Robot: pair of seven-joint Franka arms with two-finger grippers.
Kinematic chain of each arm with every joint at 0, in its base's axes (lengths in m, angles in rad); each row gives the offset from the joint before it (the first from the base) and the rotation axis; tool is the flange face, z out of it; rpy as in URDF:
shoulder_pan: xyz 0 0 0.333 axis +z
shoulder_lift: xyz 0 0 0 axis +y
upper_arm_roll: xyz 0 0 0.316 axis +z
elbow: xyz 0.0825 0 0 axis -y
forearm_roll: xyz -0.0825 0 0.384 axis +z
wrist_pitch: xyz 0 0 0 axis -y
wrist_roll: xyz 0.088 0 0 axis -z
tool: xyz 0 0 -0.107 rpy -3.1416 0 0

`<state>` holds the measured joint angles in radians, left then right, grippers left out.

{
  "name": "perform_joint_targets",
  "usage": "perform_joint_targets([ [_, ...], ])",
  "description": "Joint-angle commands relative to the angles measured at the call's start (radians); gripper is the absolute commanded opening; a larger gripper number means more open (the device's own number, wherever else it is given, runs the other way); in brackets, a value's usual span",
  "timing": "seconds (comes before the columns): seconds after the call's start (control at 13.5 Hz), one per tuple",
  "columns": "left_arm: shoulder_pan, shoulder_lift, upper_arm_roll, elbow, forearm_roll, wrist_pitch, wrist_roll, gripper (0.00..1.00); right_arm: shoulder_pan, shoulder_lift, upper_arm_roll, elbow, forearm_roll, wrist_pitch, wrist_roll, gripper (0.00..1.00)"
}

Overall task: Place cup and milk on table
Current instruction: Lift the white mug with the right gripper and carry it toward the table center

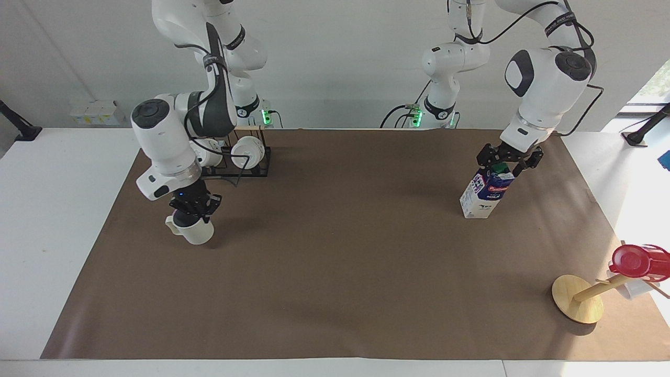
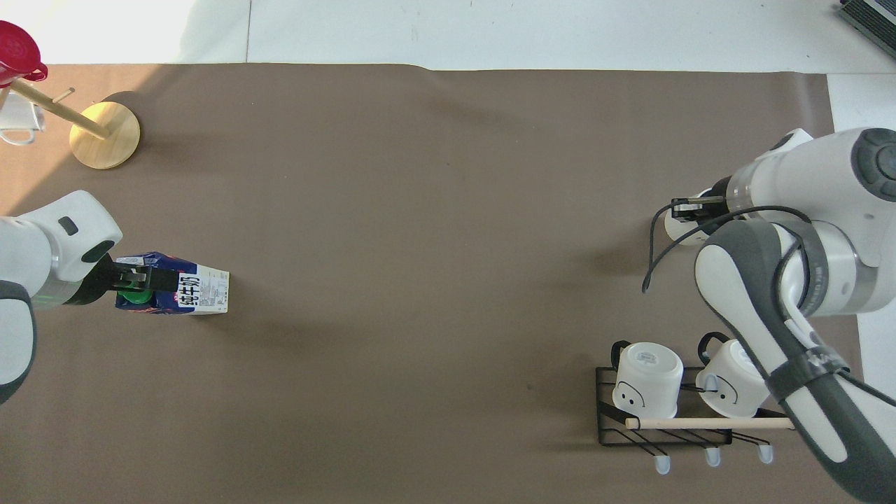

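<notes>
Cup, cream-white, handle at 9 o'clock in the facing view, gripped at its rim by the right gripper over the brown sheet. Milk upright toward the left arm's end, left gripper open astride its cap. Mid-tabletop bare; mug rack nearer the robots.
</notes>
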<state>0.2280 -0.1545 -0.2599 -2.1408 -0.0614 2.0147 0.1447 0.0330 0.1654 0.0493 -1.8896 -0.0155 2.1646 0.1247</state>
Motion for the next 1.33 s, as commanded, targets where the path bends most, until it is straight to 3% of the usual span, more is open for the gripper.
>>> perform_joint_targets([
  [0.0,0.014,-0.011,-0.004,-0.027,0.017,0.045,0.038,1.0,0.106,0.017,0.0,0.062,-0.007,-0.034,0.146,0.0],
  [0.37,0.014,0.006,-0.004,-0.05,0.017,0.082,0.039,1.0,0.35,0.034,0.001,0.098,-0.023,-0.037,0.452,0.0],
  [0.52,0.014,0.006,-0.004,-0.05,0.017,0.081,0.039,1.0,0.427,0.077,0.0,0.179,-0.03,-0.087,0.562,0.0],
  [0.67,0.014,0.006,-0.005,-0.05,0.017,0.079,0.039,0.9,0.505,0.115,0.001,0.239,-0.082,-0.117,0.679,0.0],
  [0.81,0.013,0.006,-0.004,-0.05,0.017,0.076,0.039,0.82,0.515,0.153,0.001,0.28,-0.086,-0.138,0.72,0.0],
  [1.04,0.014,0.006,-0.004,-0.05,0.017,0.073,0.039,0.71,0.587,0.281,0.0,0.43,-0.095,-0.175,0.834,0.0],
  [1.26,0.014,0.006,-0.004,-0.05,0.017,0.068,0.039,0.65,0.605,0.279,0.001,0.408,-0.109,-0.172,0.868,0.0],
])
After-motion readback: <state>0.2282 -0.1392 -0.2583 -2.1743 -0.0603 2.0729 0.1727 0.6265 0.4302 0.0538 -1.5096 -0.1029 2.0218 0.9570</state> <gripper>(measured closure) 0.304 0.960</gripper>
